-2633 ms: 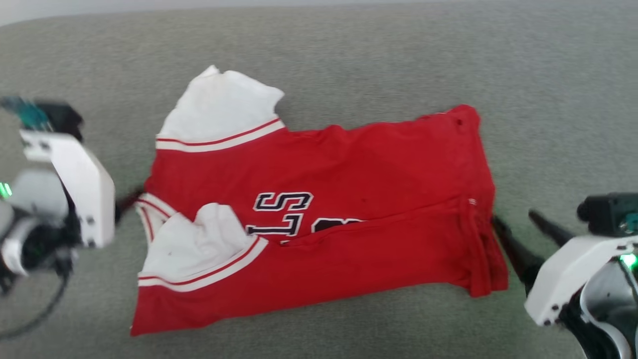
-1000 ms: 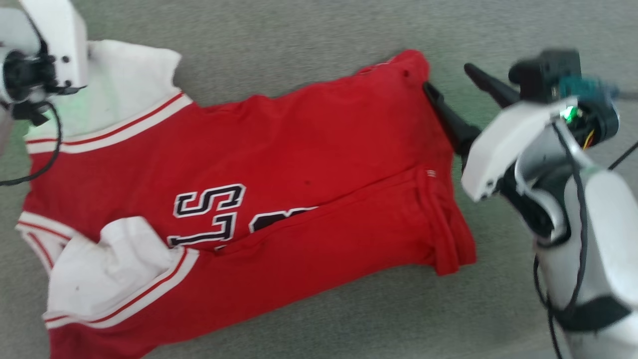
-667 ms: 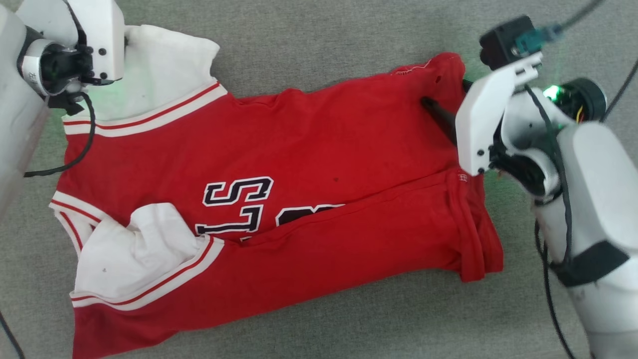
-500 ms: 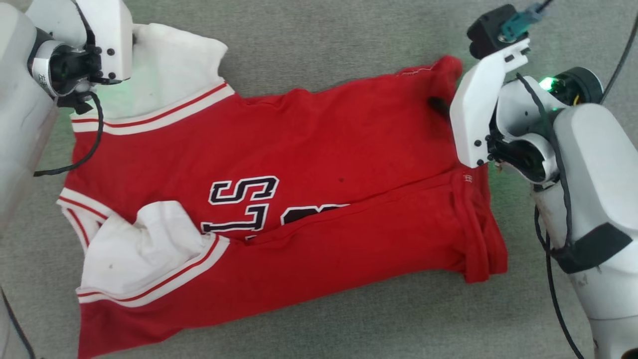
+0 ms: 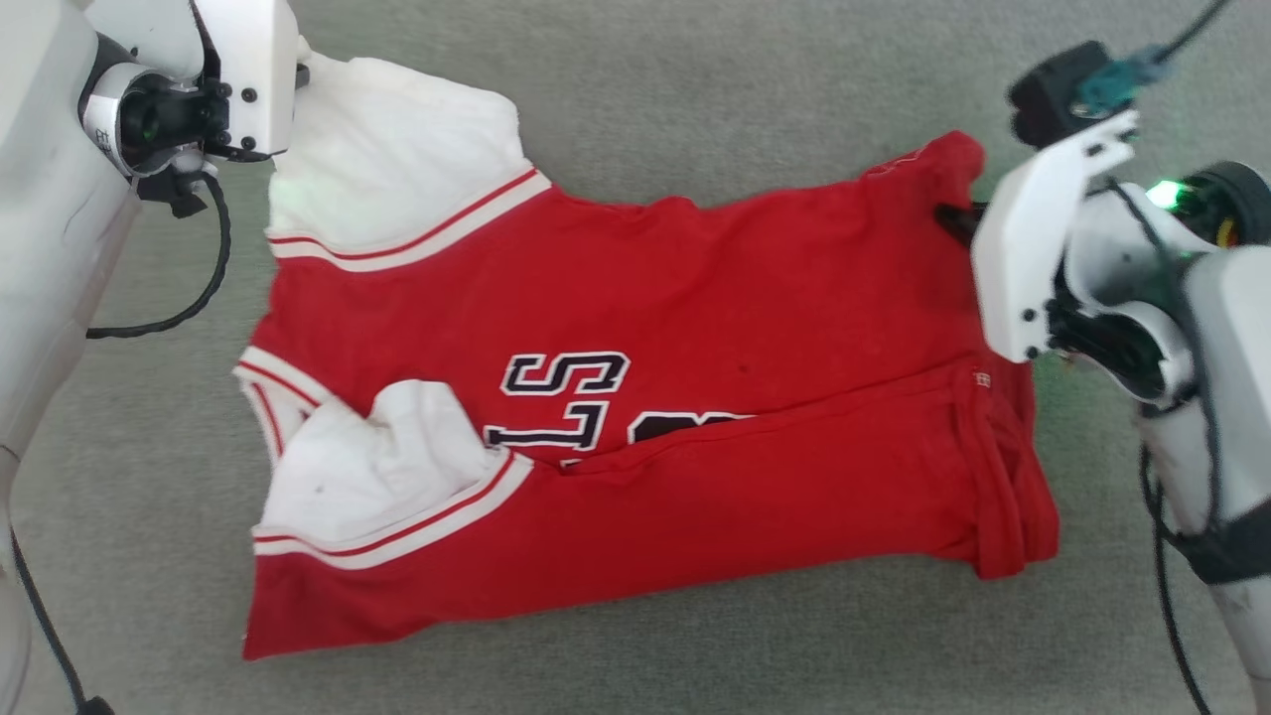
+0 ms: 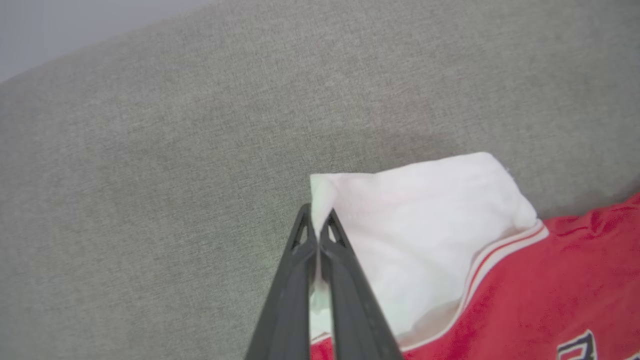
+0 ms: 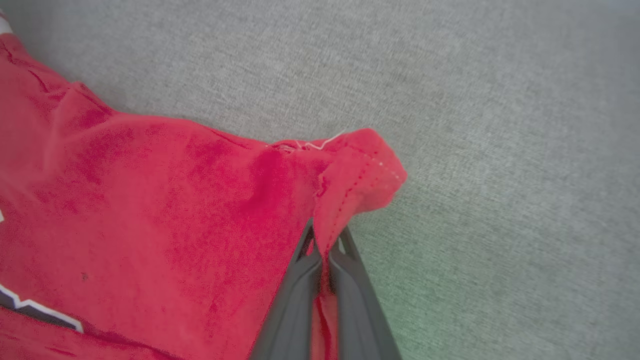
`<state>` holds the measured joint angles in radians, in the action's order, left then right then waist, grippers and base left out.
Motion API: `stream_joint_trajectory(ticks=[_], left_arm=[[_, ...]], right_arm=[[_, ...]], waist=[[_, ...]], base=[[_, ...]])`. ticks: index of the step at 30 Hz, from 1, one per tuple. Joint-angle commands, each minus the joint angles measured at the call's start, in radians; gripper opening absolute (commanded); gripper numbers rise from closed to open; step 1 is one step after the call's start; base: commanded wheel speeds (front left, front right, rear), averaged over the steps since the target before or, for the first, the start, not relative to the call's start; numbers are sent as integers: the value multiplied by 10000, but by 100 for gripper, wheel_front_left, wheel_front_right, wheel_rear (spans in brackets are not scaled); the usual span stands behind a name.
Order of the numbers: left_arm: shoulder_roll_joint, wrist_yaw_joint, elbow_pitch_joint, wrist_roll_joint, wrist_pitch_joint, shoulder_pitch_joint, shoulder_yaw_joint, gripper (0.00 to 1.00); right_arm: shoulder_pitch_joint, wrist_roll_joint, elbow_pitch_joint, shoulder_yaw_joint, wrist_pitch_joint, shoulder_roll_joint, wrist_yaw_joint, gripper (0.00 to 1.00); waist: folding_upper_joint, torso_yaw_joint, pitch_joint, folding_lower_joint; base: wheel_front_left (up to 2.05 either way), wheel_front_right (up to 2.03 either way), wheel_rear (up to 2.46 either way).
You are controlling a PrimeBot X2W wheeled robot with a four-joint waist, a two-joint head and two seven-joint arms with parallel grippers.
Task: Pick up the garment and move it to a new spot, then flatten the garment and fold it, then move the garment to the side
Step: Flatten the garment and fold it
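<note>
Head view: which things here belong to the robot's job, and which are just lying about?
Part of the job:
red jersey-style shirt with white short sleeves
left gripper, shut on its white sleeve
right gripper, shut on its red hem corner

Just there:
grey woven fabric surface under it

Bright, even light – green glow beside the garment [image 7: 150, 200], mild blur

Part-folded garment [image 5: 715, 288] lies on the grey surface [image 5: 695, 79]; left gripper [image 5: 300, 75] at its white sleeve, right gripper [image 5: 951, 215] at its red hem.
</note>
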<state>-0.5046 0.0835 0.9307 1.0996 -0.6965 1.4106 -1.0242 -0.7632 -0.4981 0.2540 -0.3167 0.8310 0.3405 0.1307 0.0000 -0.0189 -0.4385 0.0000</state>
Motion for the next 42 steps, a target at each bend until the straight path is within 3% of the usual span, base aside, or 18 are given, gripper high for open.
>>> stream_joint_trajectory(ticks=[1, 7, 15, 16, 17, 24, 31, 35, 39, 40, 41, 42], left_arm=[[-65, 18, -123, -24, -119, 20, -20, 0], [-489, -382, -1249, -216, -706, -387, -323, 0], [-1426, -1358, -3947, -41, -1453, -1349, -529, 0], [-1837, -1725, -4959, 15, -1660, -1707, -589, 0], [-1837, -1725, -4959, 15, -1660, -1707, -589, 0], [-3233, -3324, -8627, 302, -2096, -3230, -777, 0], [-4173, -4733, -11162, 640, -2306, -4815, -1178, 0], [-4145, -4924, -11255, 743, -2219, -5394, -1458, 0], [-3792, -4744, -10707, 839, -1800, -5767, -1521, 0], [-3730, -4671, -10517, 798, -1711, -5818, -1566, 0], [-3631, -4626, -10310, 772, -1543, -5851, -1540, 18], [-3514, -4581, -10118, 752, -1370, -5878, -1483, 40]], right_arm=[[241, -23, -200, 108, -102, 70, 0, 0], [1300, 12, -1310, 768, -26, 419, 0, 0], [2819, 166, -3113, 1558, 563, 420, 0, 0], [3251, 170, -3620, 1778, 752, 435, 0, 0], [3251, 170, -3620, 1778, 752, 435, 0, 0], [4738, 162, -4910, 2460, 1299, 499, 0, 0], [6282, 237, -5151, 3208, 1679, 374, 0, 0], [6667, 192, -4732, 3245, 1583, 209, 0, 0], [6516, 302, -4101, 2982, 1239, 183, 0, 0], [6459, 347, -3938, 2927, 1155, 166, 0, 10], [6411, 365, -3765, 2864, 1095, 128, 0, 39], [6371, 402, -3610, 2821, 1026, 95, 0, 62]], waist=[[0, 275, 269, 0], [0, 734, 736, 0], [0, 1103, 1113, 0], [0, 1179, 1167, 0], [0, 1179, 1167, 0], [0, 1316, 1265, 0], [0, 1314, 1257, 0], [0, 1273, 1237, 0], [0, 1225, 1249, 0], [0, 1221, 1261, 0], [0, 1215, 1281, 0], [0, 1220, 1304, 0]], base=[[0, 0, 0], [0, 0, 0], [0, 0, 0], [0, 0, 0], [0, 0, 0], [0, 0, 0], [0, 0, 0], [0, 0, 0], [0, 0, 0], [0, 0, 0], [0, 0, 0], [0, 0, 0]])
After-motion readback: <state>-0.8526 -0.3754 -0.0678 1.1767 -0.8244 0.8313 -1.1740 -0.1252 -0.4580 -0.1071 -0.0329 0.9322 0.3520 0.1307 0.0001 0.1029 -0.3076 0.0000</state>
